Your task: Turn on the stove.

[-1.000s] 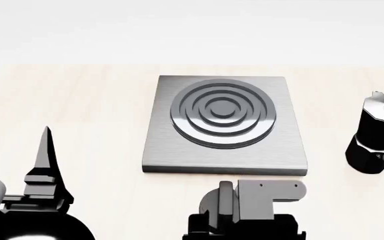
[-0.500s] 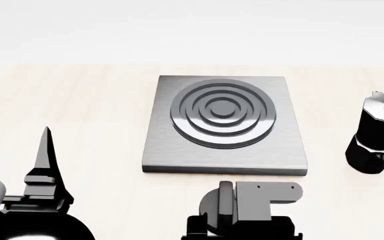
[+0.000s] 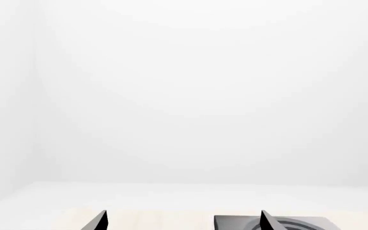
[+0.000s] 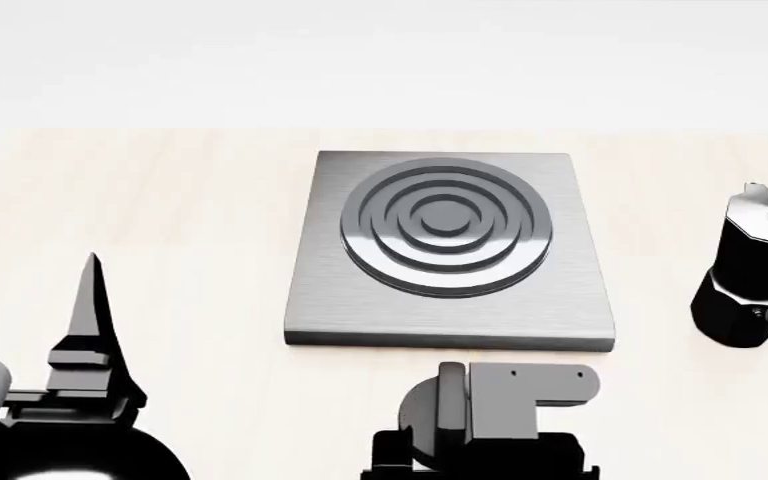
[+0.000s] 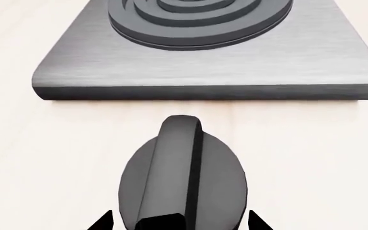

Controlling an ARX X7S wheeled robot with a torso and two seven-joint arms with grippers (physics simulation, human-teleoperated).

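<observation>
We begin with the pale wooden table [image 4: 157,220], where the stove [image 4: 448,250] lies flat in the middle, its ring burner [image 4: 446,228] raised and dark. The moka pot [image 4: 755,268] stands well off to its right. The stove's black knob [image 5: 182,179] sits on the table just near of the plate's near edge, ridge upright. In the right wrist view the right gripper [image 5: 178,223] has a fingertip on either side of the knob, jaws apart and not yet closed on it (only the tips show, so contact is hard to judge). We judge the reach nearly done; the grasp and the turn remain. The left gripper [image 3: 182,221] idles spread at the near left. From the head view the arm hides part of the knob.
</observation>
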